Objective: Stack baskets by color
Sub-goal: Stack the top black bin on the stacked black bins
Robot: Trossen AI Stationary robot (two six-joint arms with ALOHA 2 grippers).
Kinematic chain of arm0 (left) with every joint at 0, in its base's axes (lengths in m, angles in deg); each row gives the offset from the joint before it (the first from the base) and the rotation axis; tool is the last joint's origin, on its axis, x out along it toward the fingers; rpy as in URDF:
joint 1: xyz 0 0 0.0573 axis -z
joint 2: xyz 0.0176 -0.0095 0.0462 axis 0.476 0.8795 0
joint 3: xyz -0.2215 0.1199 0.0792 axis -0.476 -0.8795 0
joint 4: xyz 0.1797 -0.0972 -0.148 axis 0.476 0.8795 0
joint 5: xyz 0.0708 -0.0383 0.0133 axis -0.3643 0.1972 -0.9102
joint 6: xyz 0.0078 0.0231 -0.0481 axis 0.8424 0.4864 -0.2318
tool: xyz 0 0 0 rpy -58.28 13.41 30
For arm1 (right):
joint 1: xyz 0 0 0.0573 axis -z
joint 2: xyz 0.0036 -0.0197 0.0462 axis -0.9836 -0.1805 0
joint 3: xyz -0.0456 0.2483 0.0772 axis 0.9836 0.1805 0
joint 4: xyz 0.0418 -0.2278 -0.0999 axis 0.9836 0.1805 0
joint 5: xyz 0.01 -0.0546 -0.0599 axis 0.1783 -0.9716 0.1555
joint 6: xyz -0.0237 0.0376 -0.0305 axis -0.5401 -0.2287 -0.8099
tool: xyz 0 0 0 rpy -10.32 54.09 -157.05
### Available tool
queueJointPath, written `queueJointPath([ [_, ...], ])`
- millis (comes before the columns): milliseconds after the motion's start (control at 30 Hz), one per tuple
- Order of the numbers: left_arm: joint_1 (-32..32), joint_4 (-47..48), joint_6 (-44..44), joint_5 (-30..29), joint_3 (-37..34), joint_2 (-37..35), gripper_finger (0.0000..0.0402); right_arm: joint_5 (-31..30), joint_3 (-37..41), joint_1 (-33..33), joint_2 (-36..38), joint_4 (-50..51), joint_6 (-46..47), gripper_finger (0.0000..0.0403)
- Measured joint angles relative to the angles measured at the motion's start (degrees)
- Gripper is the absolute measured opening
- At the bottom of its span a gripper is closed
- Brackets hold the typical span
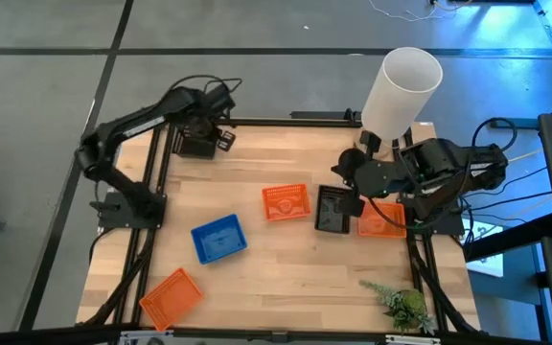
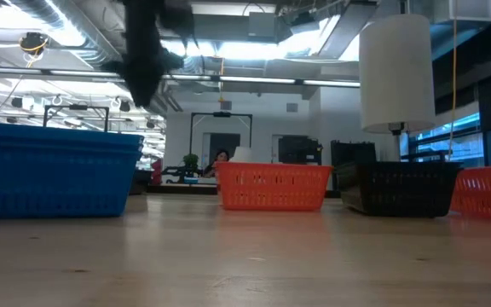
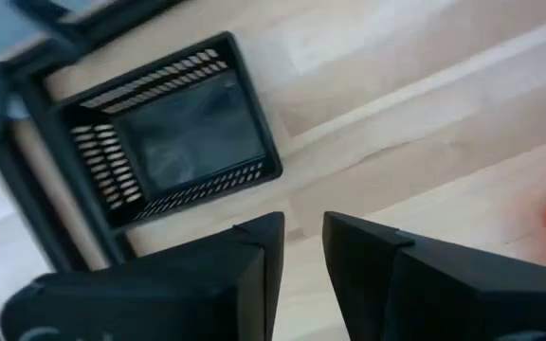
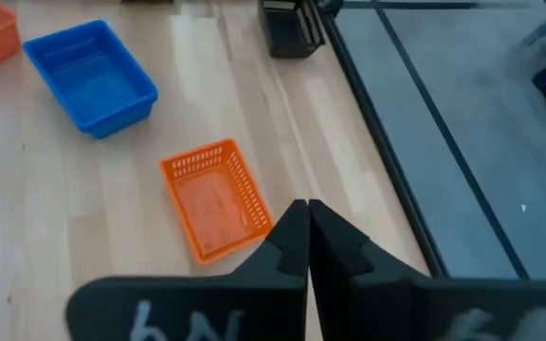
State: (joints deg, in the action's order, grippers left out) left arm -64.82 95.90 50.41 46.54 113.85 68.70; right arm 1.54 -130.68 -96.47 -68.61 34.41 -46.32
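"hovering over the far left corner of the table, is that the left gripper (image 3: 303,232)?"

"yes. its fingers stand a narrow way apart with nothing between them. the corner black basket (image 3: 173,133) lies on the wood below and ahead of it, upright and empty, close against the dark frame at the table's edge. the fingers do not touch it."

"and the right gripper (image 4: 306,216)?"

"closed tight, finger against finger, holding nothing. that arm sits over the right side of the table, near the tall white cylinder (image 1: 402,84)."

"where are the other baskets?"

"all on the table, none stacked. the centre orange basket (image 1: 286,202) lies about mid-table, and the middle black basket (image 1: 332,209) is just beside it on the right. the right orange basket (image 1: 381,223) comes next, partly under the right arm. whether it touches the black one i cannot tell."

"the blue one?"

"the blue basket (image 1: 218,239) lies left of centre, turned a little askew, apart from the rest. the front orange basket (image 1: 171,294) sits well apart near the front left corner, also at an angle."

"anything else on the wood?"

"a small green plant (image 1: 402,307) near the front right corner. from table height the blue basket, one orange and the middle black one stand in a row, all upright."
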Motion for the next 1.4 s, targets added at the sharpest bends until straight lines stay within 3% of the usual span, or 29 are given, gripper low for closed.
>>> queueJointPath([
  [133,-3.68,-1.77,3.77,3.5,0.0,5.94,0.0072,-0.03,0.0,1.44,0.02,-0.02,1.9,0.0],
  [567,-8.38,-7.83,9.25,2.85,-0.02,19.66,0.0072,-0.15,0.02,3.27,0.02,-0.03,4.76,0.0],
  [767,-9.69,-8.06,9.74,-0.34,-0.02,20.69,0.0072,-0.18,0.04,3.27,0.02,-0.03,5.87,0.0],
  [1067,-10.85,-9.91,10.73,3.11,-1.11,20.65,0.0073,-2.71,0.04,3.27,0.02,-0.06,5.98,0.0],
  [1400,-10.81,-17.43,10.65,0.84,-9.89,20.63,0.0073,-3.02,0.07,3.27,0.02,-0.1,7.69,0.0],
])
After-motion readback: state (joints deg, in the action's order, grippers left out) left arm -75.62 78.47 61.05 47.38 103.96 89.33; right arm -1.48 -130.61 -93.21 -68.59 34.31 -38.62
